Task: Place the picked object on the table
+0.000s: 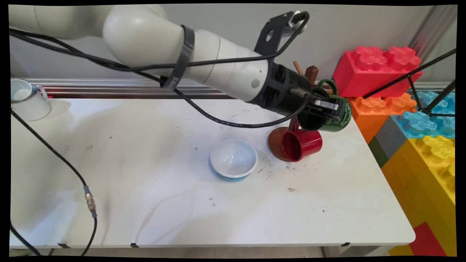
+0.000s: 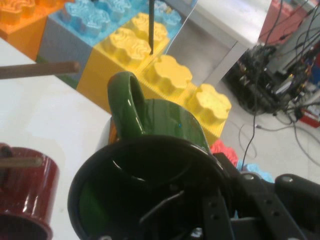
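My gripper is shut on the rim of a dark green mug, holding it on its side in the air at the table's far right. In the hand view one finger reaches inside the green mug and the other presses outside; its handle points up. Just left and below stands a brown wooden mug tree with a red mug hanging on a low peg. A bare peg juts out left of the green mug, apart from it. The red mug is at the lower left.
A white bowl with a blue outside sits mid-table, left of the mug tree. A white mug stands at the far left. Large red, orange, blue and yellow toy bricks are stacked along the table's right edge. Black cables hang over the left.
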`<state>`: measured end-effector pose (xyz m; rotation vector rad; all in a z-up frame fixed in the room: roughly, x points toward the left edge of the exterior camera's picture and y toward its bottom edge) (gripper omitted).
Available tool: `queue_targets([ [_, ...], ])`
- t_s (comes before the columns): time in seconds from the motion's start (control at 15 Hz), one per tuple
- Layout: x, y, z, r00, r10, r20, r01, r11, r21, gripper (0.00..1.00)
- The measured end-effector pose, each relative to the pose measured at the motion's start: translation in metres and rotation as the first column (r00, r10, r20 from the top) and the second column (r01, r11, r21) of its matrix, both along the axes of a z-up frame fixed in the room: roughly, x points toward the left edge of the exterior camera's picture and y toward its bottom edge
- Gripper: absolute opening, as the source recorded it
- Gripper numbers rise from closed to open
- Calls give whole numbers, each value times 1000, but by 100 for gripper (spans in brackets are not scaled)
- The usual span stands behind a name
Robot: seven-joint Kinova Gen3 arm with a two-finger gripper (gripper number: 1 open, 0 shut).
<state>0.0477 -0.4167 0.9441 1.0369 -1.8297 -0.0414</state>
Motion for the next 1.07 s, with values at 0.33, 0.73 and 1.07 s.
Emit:
queue_targets([
  [0.33,8,4,22,995,-28,91,27,999,17,0],
  [0.73,15,10,47,977,-63,205,53,997,53,0],
  [1.07,30,9,62,937,-77,341,55,996,73,0],
])
